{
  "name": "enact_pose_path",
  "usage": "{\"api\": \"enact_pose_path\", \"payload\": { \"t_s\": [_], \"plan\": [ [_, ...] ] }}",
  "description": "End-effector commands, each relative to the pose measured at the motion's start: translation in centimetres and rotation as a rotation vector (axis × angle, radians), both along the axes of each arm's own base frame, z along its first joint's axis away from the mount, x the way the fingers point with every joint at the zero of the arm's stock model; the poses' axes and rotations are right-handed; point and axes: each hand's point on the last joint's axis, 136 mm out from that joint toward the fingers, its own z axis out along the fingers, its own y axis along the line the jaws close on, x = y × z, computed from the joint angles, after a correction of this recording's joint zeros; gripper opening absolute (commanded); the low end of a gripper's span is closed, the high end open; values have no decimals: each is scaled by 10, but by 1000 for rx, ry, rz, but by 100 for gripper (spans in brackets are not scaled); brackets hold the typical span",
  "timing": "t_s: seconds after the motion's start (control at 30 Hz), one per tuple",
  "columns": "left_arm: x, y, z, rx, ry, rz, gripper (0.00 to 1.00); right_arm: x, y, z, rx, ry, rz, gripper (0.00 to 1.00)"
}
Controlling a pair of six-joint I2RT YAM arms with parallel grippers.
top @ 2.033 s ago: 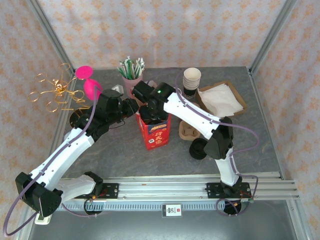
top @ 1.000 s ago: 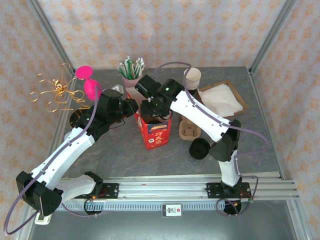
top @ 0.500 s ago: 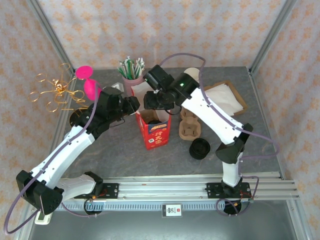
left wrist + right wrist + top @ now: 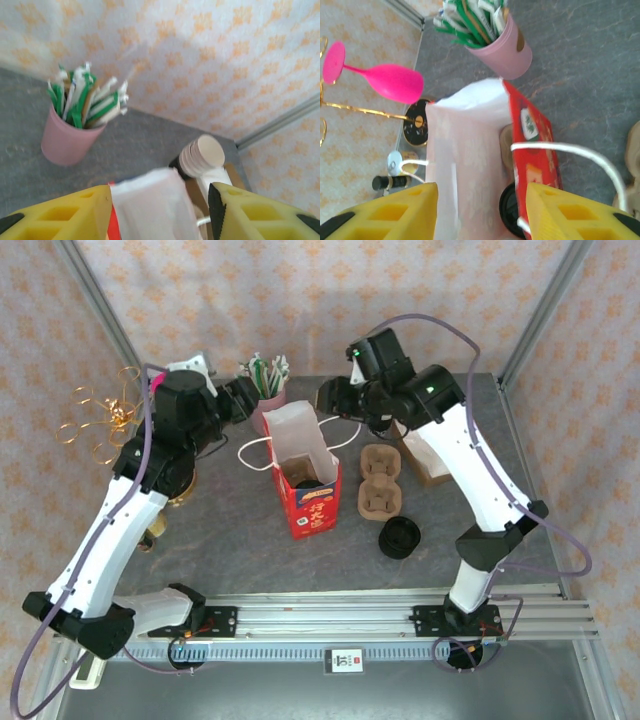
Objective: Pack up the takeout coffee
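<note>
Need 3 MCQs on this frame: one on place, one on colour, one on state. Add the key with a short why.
1. Where is the carrier relative to the bag?
A. inside it
B. beside it, on the right arm's side
C. behind it, against the wall

2. What colour is the straw cup?
A. pink
B. black
C. green

3. How does the bag stand?
A. lying flat
B. upright, folded shut
C. upright, mouth open

Key:
1 B: in the top view it lies just right of the bag.
2 A: its pink wall shows in both wrist views.
3 C: the top view looks down into its open mouth.
</note>
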Motion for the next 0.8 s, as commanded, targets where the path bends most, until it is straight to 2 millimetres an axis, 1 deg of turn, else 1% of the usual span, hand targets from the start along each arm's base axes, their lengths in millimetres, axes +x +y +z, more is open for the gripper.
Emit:
{"api": "enact_pose_path", "payload": {
  "t_s": [0.0, 0.1, 0.17, 0.27, 0.43, 0.53, 0.6, 0.67, 0.73, 0.77],
  "plan": [
    [25, 5, -14, 126, 51, 11, 55, 18, -9, 16, 73, -77, 35, 50],
    [53, 8, -25, 169, 93, 33, 55, 36, -17, 15, 89, -115, 53, 53],
    [73, 9, -31, 191, 105, 34, 55, 51, -27, 11, 83, -130, 27, 55],
    [99, 16, -41, 221, 133, 63, 55, 71, -36, 2, 71, -144, 2, 55],
    [138, 26, -64, 239, 195, 95, 53, 91, -34, -10, 65, -156, 18, 55],
    [155, 37, -77, 255, 231, 139, 51, 101, -35, -18, 61, -153, 16, 56],
    [163, 41, -82, 261, 251, 151, 49, 105, -35, -21, 67, -151, 24, 56],
    [167, 46, -84, 279, 264, 174, 45, 108, -36, -23, 69, -154, 22, 57],
    [170, 46, -81, 275, 247, 171, 43, 111, -38, -25, 58, -163, 16, 57],
    [178, 45, -99, 285, 278, 162, 43, 112, -39, -27, 51, -165, 11, 57]
  ]
}}
